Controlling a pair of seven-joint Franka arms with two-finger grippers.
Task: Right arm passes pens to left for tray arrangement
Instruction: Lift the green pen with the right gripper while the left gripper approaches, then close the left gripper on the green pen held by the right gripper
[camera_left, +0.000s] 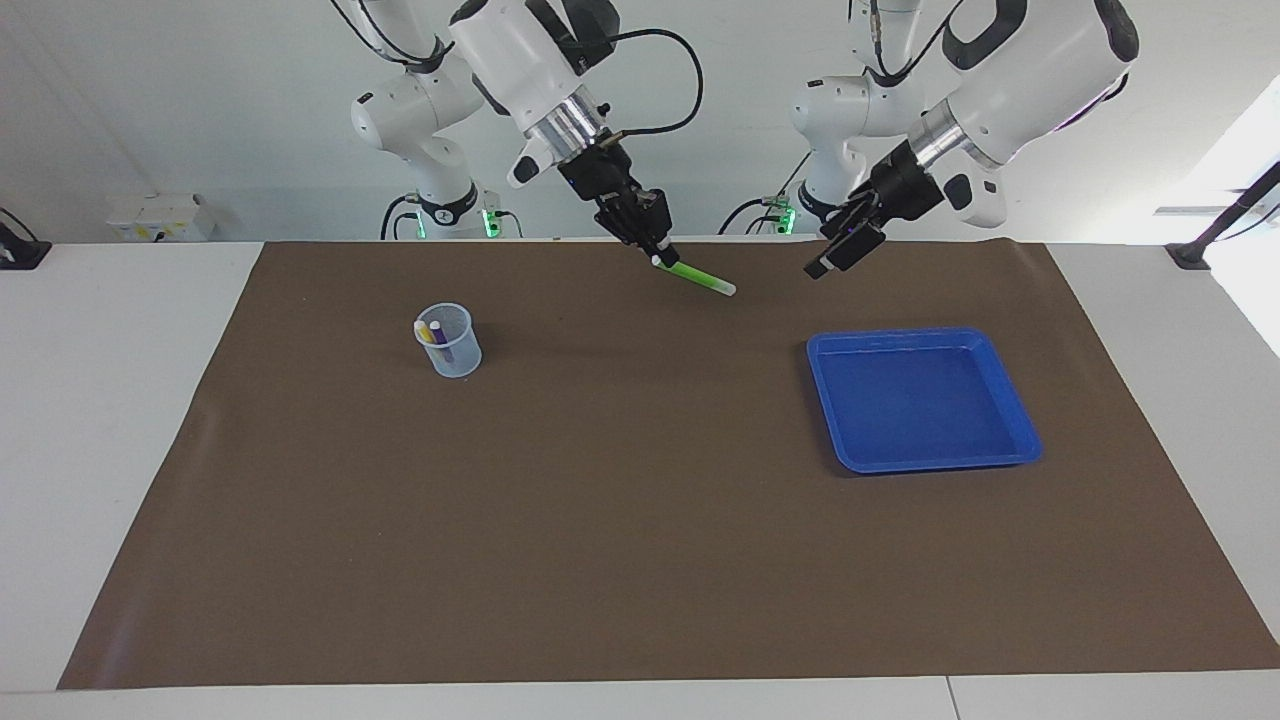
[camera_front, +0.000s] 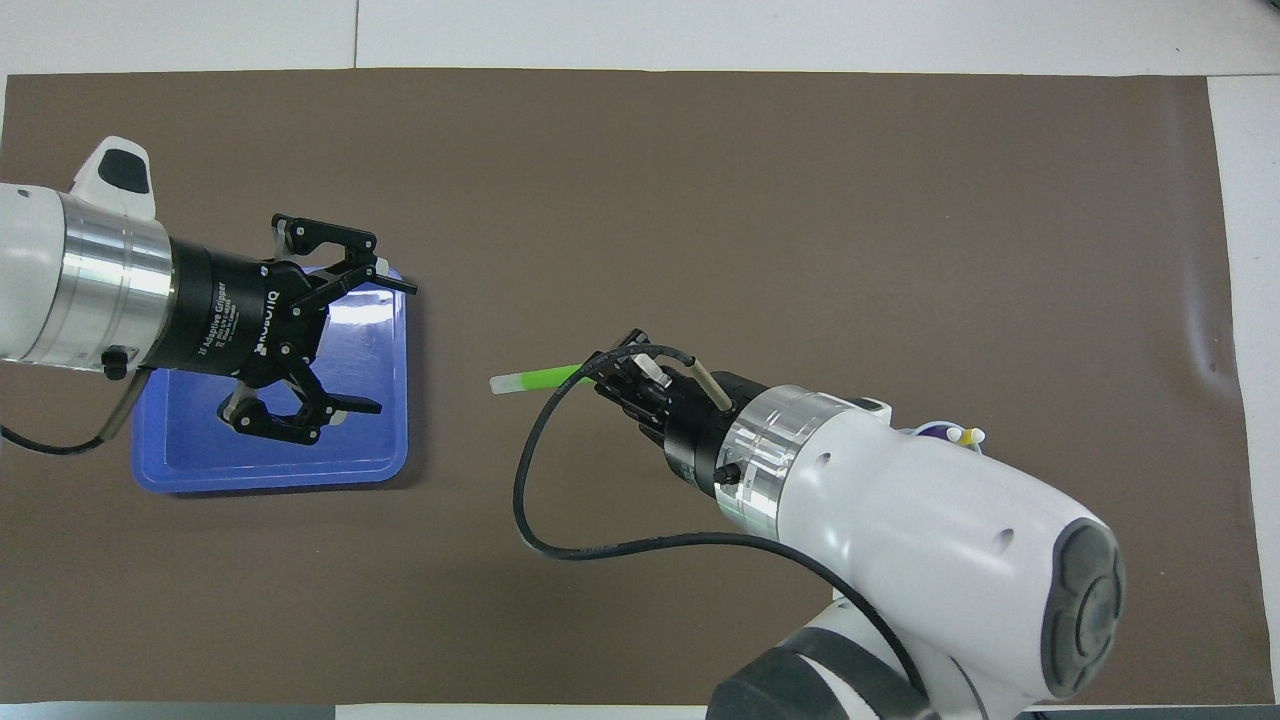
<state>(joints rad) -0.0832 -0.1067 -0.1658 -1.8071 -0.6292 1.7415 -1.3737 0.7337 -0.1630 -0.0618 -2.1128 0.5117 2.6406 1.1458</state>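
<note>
My right gripper is shut on the green pen, held up over the middle of the mat. The pen's pale end points toward my left gripper. That gripper hangs open in the air by the blue tray, at the tray's edge toward the table's middle. A gap separates it from the pen. The purple pen and yellow pen stand in a small translucent cup. Overhead, my right arm hides most of that cup.
A brown mat covers the table, with white tabletop around it. The cup stands toward the right arm's end, the tray toward the left arm's end. The tray holds nothing.
</note>
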